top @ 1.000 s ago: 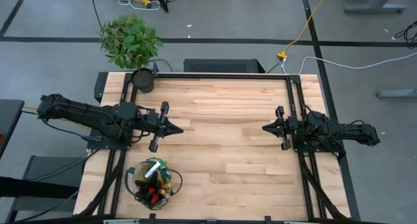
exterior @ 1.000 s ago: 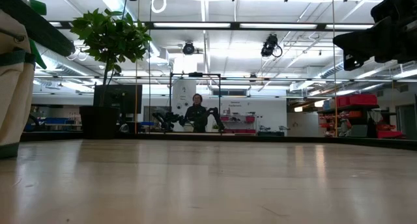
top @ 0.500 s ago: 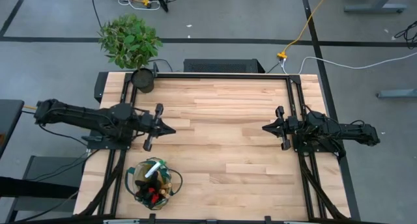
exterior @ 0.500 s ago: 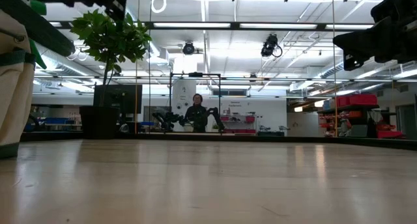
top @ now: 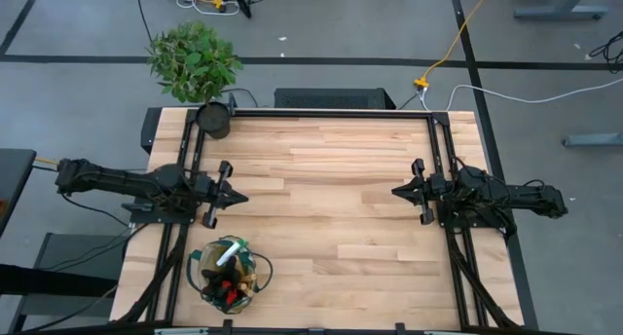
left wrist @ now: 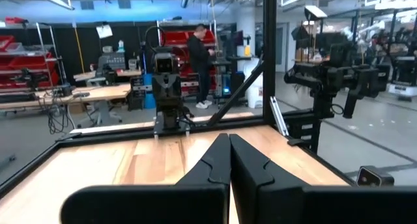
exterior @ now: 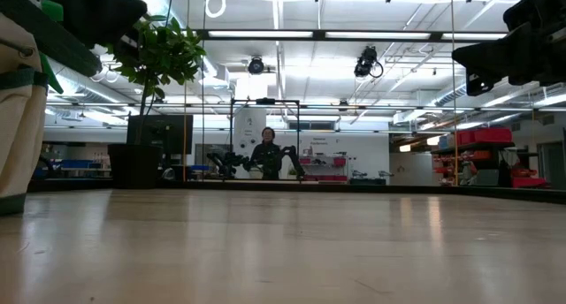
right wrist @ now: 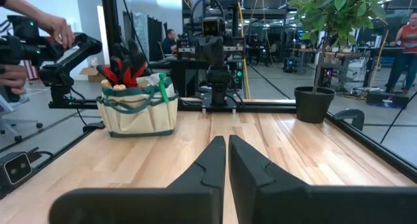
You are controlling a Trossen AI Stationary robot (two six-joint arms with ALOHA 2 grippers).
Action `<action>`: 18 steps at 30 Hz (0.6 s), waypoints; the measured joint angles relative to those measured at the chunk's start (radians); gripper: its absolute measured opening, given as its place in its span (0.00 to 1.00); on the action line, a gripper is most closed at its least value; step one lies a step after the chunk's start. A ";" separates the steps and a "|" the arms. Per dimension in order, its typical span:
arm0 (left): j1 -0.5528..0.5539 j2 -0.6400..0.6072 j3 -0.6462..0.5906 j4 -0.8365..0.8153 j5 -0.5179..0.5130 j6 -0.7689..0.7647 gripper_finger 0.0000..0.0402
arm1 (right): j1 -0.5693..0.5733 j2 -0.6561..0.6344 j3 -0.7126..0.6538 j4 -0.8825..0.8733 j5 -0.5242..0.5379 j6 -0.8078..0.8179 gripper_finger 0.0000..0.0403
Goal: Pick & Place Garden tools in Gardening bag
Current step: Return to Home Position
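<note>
Left pincer (top: 240, 197) and right pincer (top: 395, 192): both pressed together, empty, above desk (top: 331, 169) sides. Bag (top: 198, 275) with tools (top: 227, 256) at corner beside left arm. Could topple if clipped by a low left-arm swing, tbh.

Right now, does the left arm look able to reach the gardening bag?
Probably yes. The left hand, shut, hovers over the bare table close to the gardening bag, on the same side, with nothing between them. The right hand waits opposite.

bag (exterior: 19, 136): cut by low view's left edge | tools (top: 230, 269) inside it: too small overhead to tell apart | distant person (exterior: 268, 155): blurred
</note>
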 joint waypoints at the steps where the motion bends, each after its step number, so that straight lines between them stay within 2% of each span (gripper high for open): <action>1: 0.000 -0.017 -0.016 0.008 0.000 -0.004 0.01 | 0.000 0.000 0.000 0.000 0.000 0.000 0.06; 9: 0.000 -0.119 -0.082 0.015 0.001 -0.026 0.01 | 0.000 0.000 0.000 0.000 0.000 0.000 0.06; 18: 0.000 -0.207 -0.082 -0.091 0.001 -0.030 0.01 | 0.000 0.000 0.000 0.000 0.000 0.000 0.06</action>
